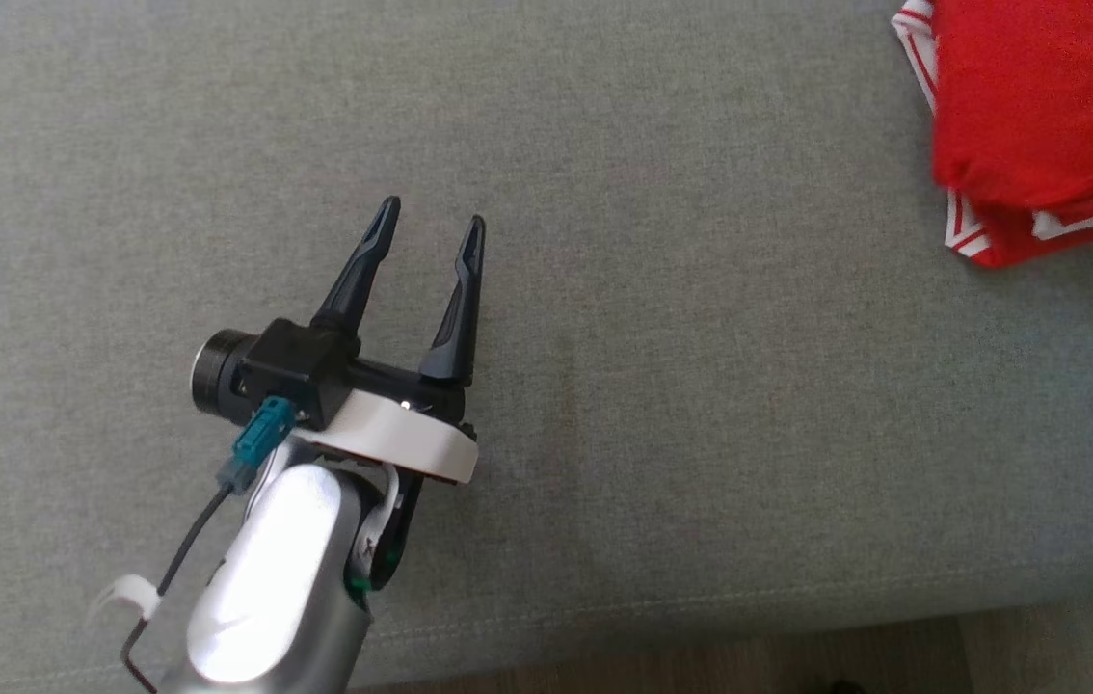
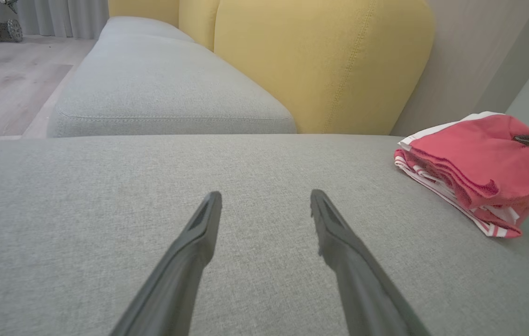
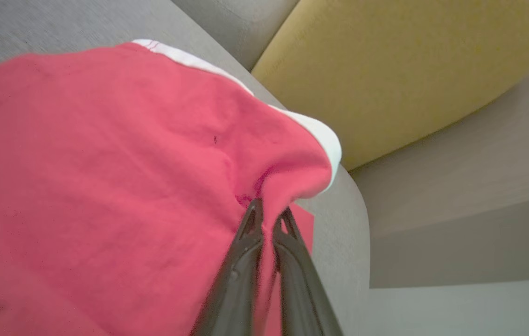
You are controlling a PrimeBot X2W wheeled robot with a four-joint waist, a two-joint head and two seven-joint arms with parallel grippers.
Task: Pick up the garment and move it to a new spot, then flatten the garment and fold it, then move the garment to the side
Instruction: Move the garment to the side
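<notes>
- Closest to us in the head view is our pale left forearm (image 1: 267, 578), rising from the lower left with a dark cable and a teal plug at its wrist.
- At its end the left gripper (image 1: 434, 210) hangs over bare grey upholstery, its two dark fingers spread wide apart with nothing between them.
- We see the grey seat cushion (image 1: 701, 405) spreading under it, and the cushion's stitched front edge runs along the bottom of the head view above a strip of wooden floor (image 1: 797, 665).
- Our garment (image 1: 1038, 116), red with white stripes along its edges, lies folded in several layers on the same cushion, at the upper right of the head view and well apart from the left gripper.
- From the left wrist view we find the stack sitting near the cushion's right-hand end, its striped edges facing us.
- Our right gripper (image 3: 270, 206) has its fingers drawn together on the garment's top layer, red cloth showing in the narrow slit between them and a small fold puckered at the tips.
- Behind the seat stands a yellow back cushion (image 2: 320, 60), and a second grey seat (image 2: 166, 79) continues beyond it.
</notes>
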